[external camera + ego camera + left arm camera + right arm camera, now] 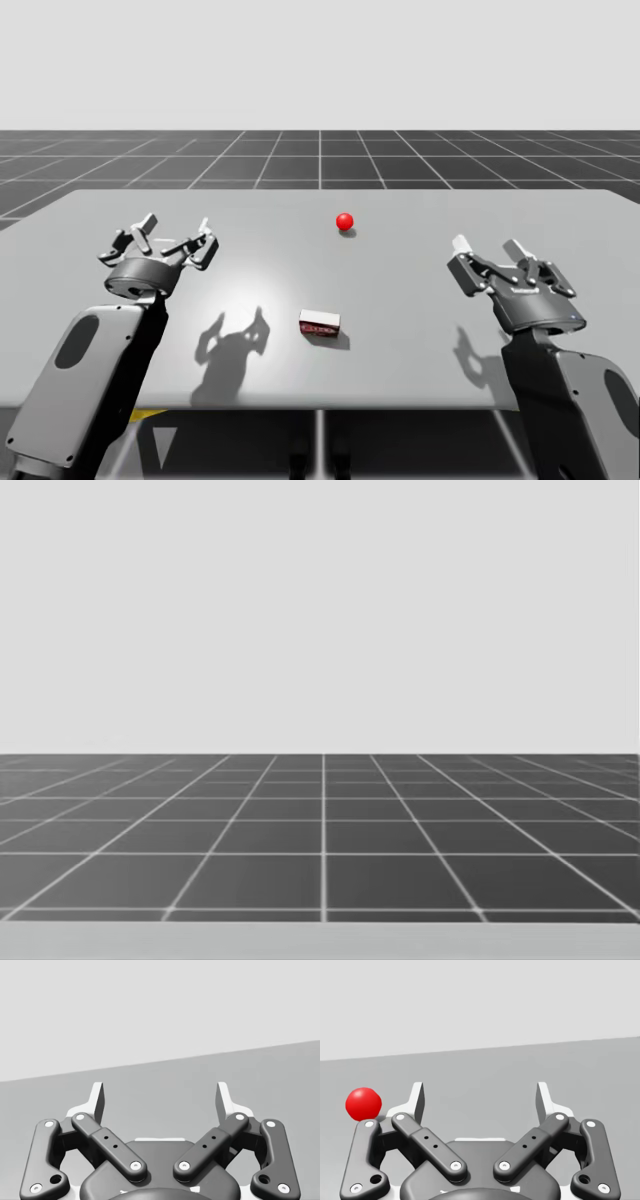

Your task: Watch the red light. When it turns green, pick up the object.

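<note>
A red ball-shaped light [344, 221] sits on the grey table [400, 300] past its middle. It also shows beside my right gripper's fingers as a red light [363, 1103]. A small flat box [319, 324], dark red with a white top, lies nearer the front edge, between my two arms. My left gripper [177, 229] hovers open over the table's left part, well left of the box. My right gripper [487, 247] hovers open at the right, equally apart from the box. The left gripper [160, 1100] and the right gripper [480, 1100] have nothing between their fingers.
A dark tiled floor [320, 840] stretches beyond the table's far edge [320, 942]. Bare grey tabletop [165, 1085] lies ahead of my left gripper.
</note>
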You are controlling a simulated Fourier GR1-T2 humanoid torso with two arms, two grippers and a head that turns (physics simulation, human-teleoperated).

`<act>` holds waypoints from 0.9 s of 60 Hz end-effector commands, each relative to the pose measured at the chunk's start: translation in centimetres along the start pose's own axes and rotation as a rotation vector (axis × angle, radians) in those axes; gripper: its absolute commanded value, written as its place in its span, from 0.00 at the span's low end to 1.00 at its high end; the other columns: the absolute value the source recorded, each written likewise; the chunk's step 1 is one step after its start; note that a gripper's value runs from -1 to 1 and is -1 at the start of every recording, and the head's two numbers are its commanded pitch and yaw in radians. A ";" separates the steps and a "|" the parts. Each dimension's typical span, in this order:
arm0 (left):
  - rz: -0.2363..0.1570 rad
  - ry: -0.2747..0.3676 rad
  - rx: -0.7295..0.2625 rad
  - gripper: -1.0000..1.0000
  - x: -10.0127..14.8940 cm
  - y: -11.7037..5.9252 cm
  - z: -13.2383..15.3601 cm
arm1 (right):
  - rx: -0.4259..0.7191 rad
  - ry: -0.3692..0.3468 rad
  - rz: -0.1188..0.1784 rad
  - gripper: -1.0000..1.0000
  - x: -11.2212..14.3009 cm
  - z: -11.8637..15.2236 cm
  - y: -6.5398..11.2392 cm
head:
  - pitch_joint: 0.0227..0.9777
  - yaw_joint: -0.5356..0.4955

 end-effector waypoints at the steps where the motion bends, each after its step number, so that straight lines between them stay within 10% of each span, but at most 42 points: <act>1: -0.014 0.025 0.000 0.00 -0.7 0.2 -0.4 | -0.021 0.003 -0.001 0.00 -0.6 0.1 -0.4 | 0.05 0.53; 54: -0.030 0.025 -0.006 0.00 -0.8 0.2 -0.4 | -0.010 0.019 0.028 0.00 -0.5 -0.1 -0.2 | 0.50 0.50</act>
